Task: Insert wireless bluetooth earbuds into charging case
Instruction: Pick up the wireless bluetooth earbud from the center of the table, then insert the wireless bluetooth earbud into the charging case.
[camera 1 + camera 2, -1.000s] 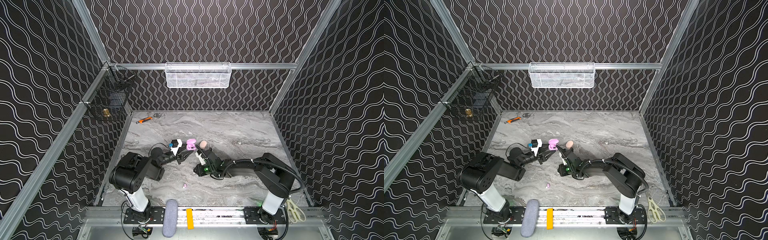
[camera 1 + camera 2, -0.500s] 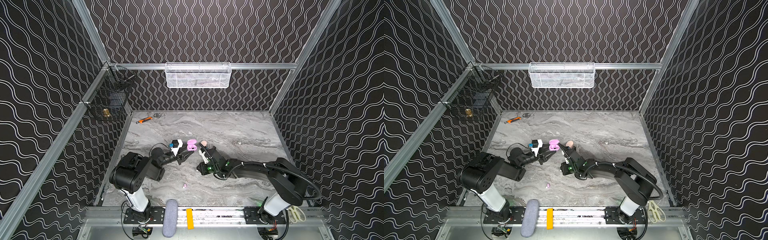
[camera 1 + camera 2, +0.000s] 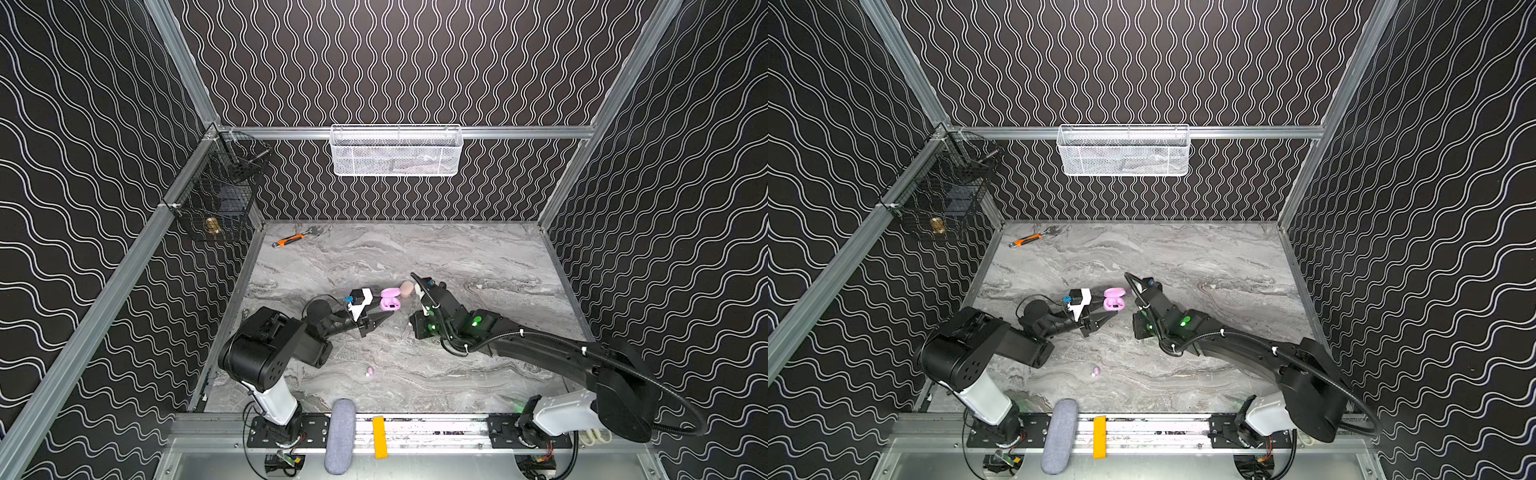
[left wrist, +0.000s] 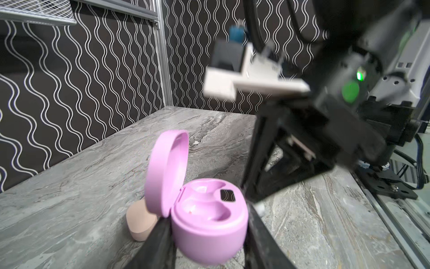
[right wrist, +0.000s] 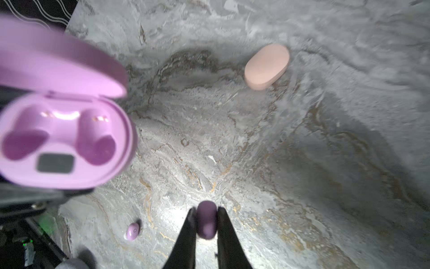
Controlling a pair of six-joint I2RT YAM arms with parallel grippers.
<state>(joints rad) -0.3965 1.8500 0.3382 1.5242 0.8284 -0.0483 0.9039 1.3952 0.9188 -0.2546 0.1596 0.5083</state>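
Nearest the front rail, a loose lilac-pink earbud [image 3: 370, 371], small, rounded and plastic, lies on the grey marbled tabletop [image 3: 415, 386], just where it lay a second ago. Beyond it, the change is mostly on the right. That arm has unfolded and stretched low across the table, bringing the right gripper [image 5: 206, 210] up close beside the case. Its two black fingers are pinched narrow on a second lilac-pink earbud [image 5: 206, 221]. The left gripper [image 4: 207, 235] has shifted a little toward the front and right: it is clamped on the base of the glossy pink oval charging case [image 3: 390, 299], lid tipped back, both sockets bare. I'd say the delivery is nearly lined up, with the drop into a socket not yet made.

Just behind sits a closed peach-beige oval case [image 3: 406, 289]; what's inside can't be seen. No cream-white buds show anywhere. From above, the right arm's own bulk hides its fingertips — and the right wrist view is smeared — so I can't tell which socket the bud is heading for. Far back lies an orange-handled tool [image 3: 291, 240].
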